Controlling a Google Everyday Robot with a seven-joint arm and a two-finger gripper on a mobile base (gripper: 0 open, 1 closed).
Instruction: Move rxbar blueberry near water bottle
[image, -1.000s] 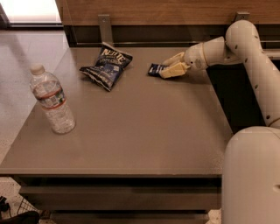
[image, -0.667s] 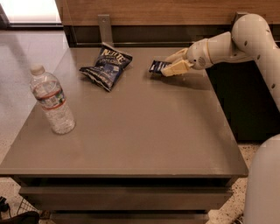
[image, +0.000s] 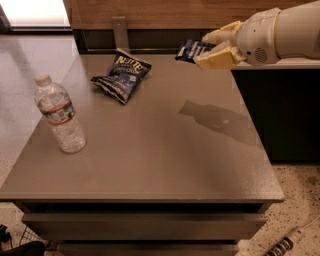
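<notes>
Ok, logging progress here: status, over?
Hand far right, shut on rxbar blueberry, held off the table. Water bottle upright, front left. Chip bag lies between them.

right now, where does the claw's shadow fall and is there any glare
Camera view: the claw, raised over the far right of the table and holding the snack bar, casts a soft dark shadow onto it; glare whites out the top left corner.
</notes>
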